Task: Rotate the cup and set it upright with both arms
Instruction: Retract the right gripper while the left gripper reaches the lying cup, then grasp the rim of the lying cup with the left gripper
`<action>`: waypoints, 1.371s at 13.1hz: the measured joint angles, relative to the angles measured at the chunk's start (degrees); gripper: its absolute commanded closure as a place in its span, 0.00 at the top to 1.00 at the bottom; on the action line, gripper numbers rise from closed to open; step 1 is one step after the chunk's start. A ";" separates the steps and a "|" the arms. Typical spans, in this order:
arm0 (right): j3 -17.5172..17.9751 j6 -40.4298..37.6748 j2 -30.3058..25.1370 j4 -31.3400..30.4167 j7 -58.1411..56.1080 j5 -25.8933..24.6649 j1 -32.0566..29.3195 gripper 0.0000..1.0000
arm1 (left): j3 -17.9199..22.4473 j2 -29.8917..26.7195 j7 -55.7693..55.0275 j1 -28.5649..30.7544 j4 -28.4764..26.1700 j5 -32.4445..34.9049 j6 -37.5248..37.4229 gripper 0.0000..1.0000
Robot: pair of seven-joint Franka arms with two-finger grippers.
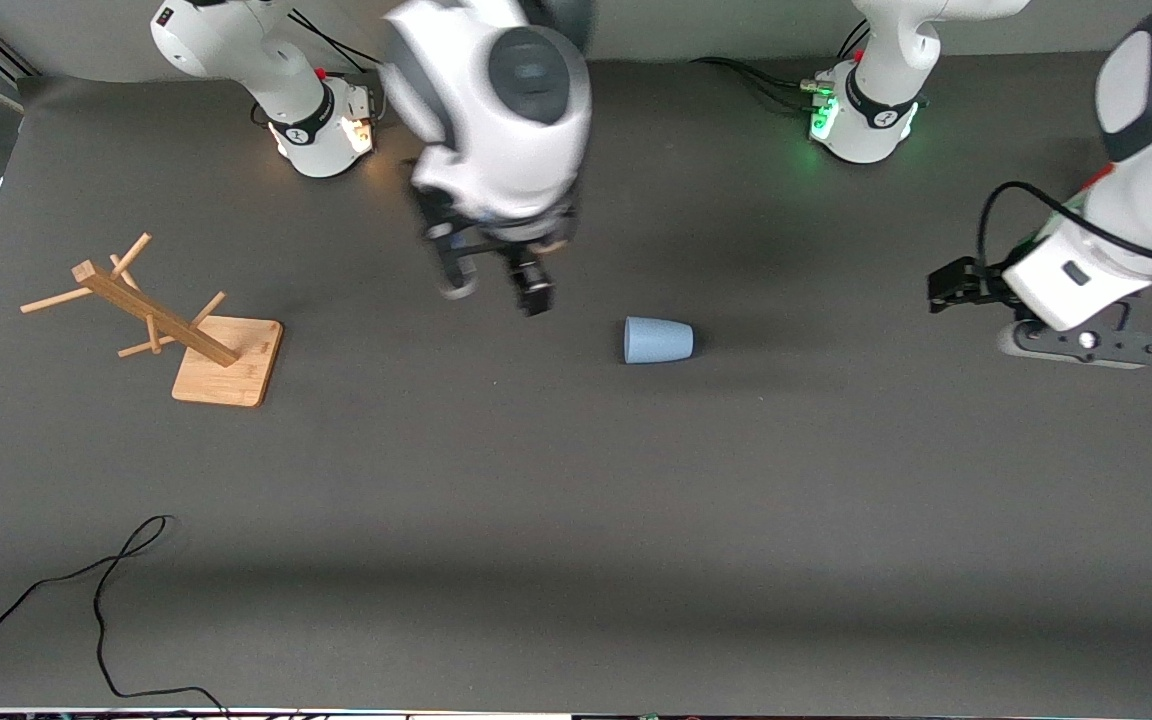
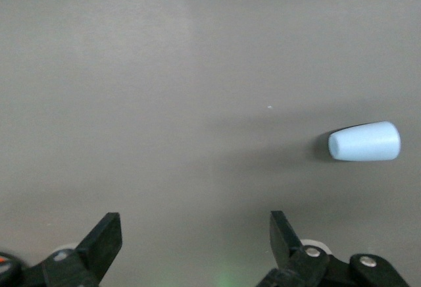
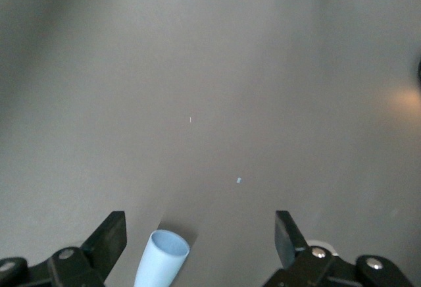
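Note:
The light-blue cup (image 1: 658, 340) lies on its side in the middle of the table, its wider rim toward the right arm's end. My right gripper (image 1: 494, 285) is open and empty, up over the table just beside the cup's rim. In the right wrist view the cup (image 3: 160, 260) and its open mouth show between the open fingers of the gripper (image 3: 200, 224), nearer to one finger and not touched. My left gripper (image 1: 951, 285) is open and empty, moving, well off toward the left arm's end. Its wrist view shows the cup (image 2: 365, 141) off to one side of the gripper (image 2: 194, 224).
A wooden mug rack (image 1: 161, 320) on a square wooden base (image 1: 226, 375) stands toward the right arm's end. A black cable (image 1: 101, 600) lies near the table's front edge at that end. The two arm bases (image 1: 321, 125) (image 1: 861, 115) stand along the back edge.

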 measured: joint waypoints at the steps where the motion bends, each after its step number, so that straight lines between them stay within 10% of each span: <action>1: -0.11 -0.30 -3.06 -2.19 -6.51 0.01 -2.98 1.00 | -0.07 0.44 -3.32 -2.34 0.08 -0.05 0.78 1.00; 5: -0.82 -0.31 -14.93 -12.38 -30.56 -0.08 -13.53 1.00 | -0.35 8.89 -23.95 -14.95 7.49 0.17 1.75 1.00; 11: -0.06 6.24 -24.36 -24.37 -65.92 -0.15 -31.56 1.00 | -0.23 35.58 -48.12 -30.84 32.50 5.88 3.05 1.00; 18: 7.67 12.81 -26.67 -29.20 -91.19 -0.16 -45.98 1.00 | -0.42 42.94 -45.09 -41.44 31.22 24.91 0.24 1.00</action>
